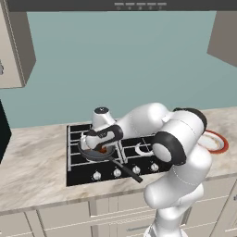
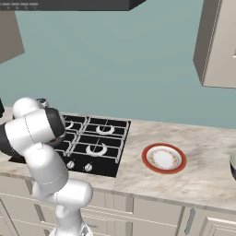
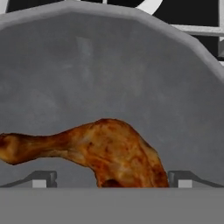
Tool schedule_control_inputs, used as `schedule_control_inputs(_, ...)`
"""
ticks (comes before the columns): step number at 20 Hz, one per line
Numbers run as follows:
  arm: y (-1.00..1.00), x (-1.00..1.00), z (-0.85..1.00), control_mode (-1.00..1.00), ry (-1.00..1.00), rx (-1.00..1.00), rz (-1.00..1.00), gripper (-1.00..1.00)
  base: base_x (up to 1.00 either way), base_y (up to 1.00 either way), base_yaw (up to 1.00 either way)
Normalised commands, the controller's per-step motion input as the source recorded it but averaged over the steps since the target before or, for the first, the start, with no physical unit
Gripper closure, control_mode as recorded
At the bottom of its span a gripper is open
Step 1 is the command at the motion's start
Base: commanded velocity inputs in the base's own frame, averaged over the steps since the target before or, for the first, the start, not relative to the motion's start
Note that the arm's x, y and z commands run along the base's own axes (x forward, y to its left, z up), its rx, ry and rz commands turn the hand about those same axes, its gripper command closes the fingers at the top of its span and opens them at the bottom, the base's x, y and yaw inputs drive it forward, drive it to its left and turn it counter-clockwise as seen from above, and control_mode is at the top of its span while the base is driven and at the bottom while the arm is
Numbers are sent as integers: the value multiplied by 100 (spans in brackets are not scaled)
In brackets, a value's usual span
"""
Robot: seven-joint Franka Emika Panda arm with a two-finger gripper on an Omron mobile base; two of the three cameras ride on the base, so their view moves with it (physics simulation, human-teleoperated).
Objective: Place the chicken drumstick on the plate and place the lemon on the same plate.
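Observation:
The chicken drumstick (image 3: 109, 146) lies on the floor of a dark grey frying pan (image 3: 109, 65), meaty end toward the hand and thin bone end pointing left in the hand view. My gripper (image 3: 112, 179) is open, its fingertips (image 3: 43, 179) standing on either side of the meaty end without touching it. From the left base view the gripper (image 1: 100, 146) reaches down into the pan (image 1: 92, 155), where a bit of the drumstick (image 1: 103, 149) shows. The plate (image 2: 163, 158) rests on the counter right of the stove; the arm partly covers the plate (image 1: 221, 142). The lemon is out of view.
The pan sits on the front left burner of the black stove (image 2: 99, 133), its long handle (image 1: 127, 170) pointing toward the counter's front edge. Stove knobs (image 1: 116, 173) line the front. A grey bowl's rim (image 2: 233, 167) shows at the far right. Wall cabinets hang above.

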Motion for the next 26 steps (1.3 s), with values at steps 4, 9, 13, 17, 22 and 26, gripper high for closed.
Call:
schedule_control_inputs(4,0,0,-24,-100,1,0,0,-100,0,0,0)
schedule_control_inputs(9,2,0,-16,-100,6,0,0,-100,0,0,0)
schedule_control_inputs(13,0,0,0,-100,2,0,0,-100,0,0,0)
schedule_control_inputs(17,0,0,0,-100,0,0,0,-100,0,0,0)
schedule_control_inputs(22,0,0,0,-100,0,0,0,-100,0,0,0)
schedule_control_inputs(26,0,0,-14,-100,0,0,0,-100,0,0,0)
